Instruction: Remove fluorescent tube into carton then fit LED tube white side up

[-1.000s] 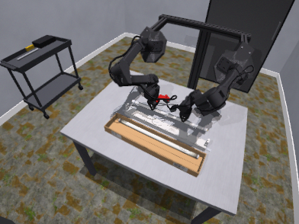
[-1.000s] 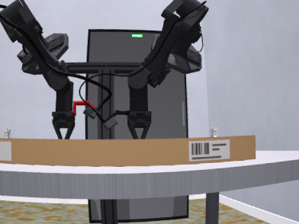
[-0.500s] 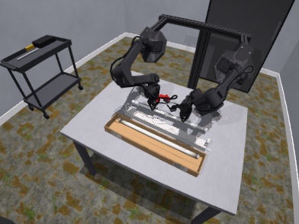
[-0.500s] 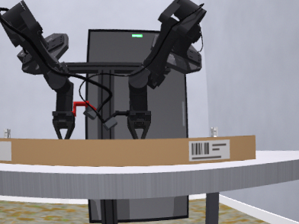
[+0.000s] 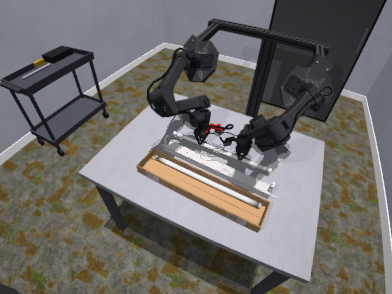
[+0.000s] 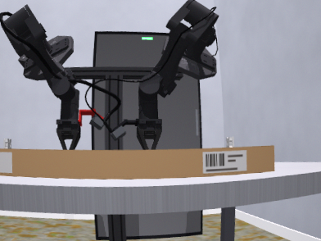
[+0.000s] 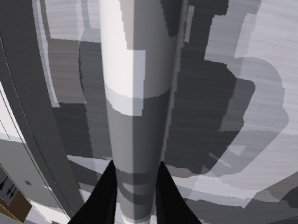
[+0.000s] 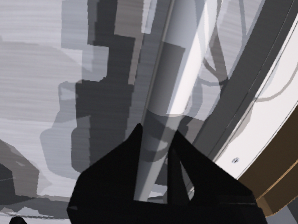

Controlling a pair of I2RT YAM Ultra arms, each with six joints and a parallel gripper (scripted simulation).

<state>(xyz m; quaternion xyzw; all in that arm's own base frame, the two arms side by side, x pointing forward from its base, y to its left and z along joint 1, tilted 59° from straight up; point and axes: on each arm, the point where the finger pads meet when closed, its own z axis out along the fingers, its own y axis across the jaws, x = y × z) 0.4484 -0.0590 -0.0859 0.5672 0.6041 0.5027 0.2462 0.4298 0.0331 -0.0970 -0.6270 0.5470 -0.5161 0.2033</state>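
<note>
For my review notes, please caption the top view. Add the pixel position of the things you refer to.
Left claw [image 5: 241,157] [image 6: 148,147] [image 7: 137,167] and right claw [image 5: 200,142] [image 6: 69,147] [image 8: 156,132] grip one tube [image 5: 220,150] [image 7: 137,65] [image 8: 170,75]; another tube [image 5: 210,182] lies inside the carton [image 5: 199,203] [image 6: 143,164] [image 7: 19,210] [image 8: 282,167].
</note>
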